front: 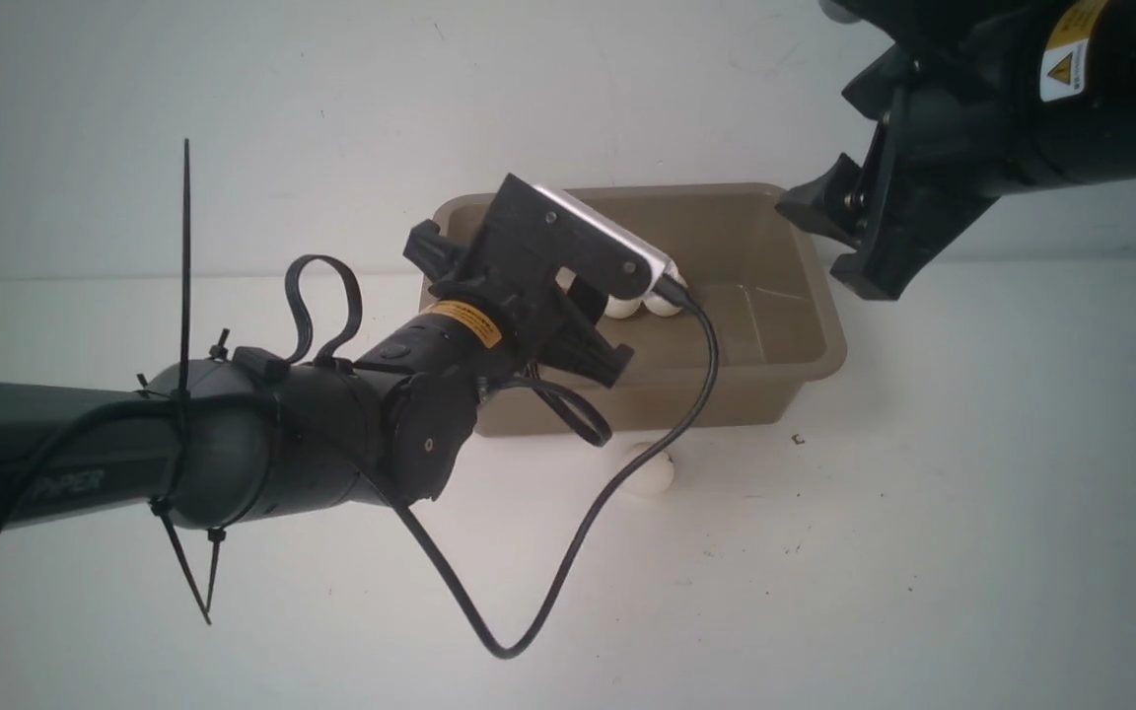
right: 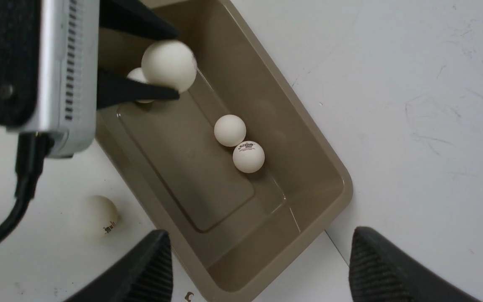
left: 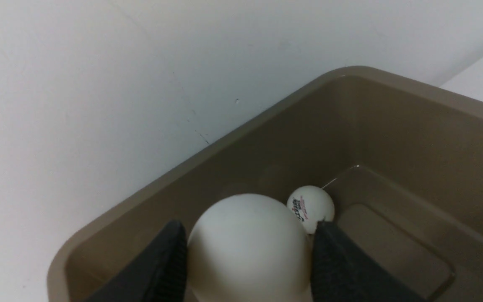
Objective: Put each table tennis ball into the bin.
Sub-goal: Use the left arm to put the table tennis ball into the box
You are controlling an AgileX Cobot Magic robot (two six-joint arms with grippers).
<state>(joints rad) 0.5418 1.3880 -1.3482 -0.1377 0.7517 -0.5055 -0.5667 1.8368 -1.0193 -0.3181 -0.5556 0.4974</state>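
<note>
Table tennis ball [left: 245,251] in grip of left claw [left: 250,228] over bin [left: 392,126]; right claw [right: 260,233] wide apart, empty.

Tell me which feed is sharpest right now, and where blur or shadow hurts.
Right wrist view: sharpest, bin and two loose balls crisp; left wrist view: held ball too close, soft, logo ball behind sharp; front view: table ball pale against white tabletop, cable crossing it.
</note>
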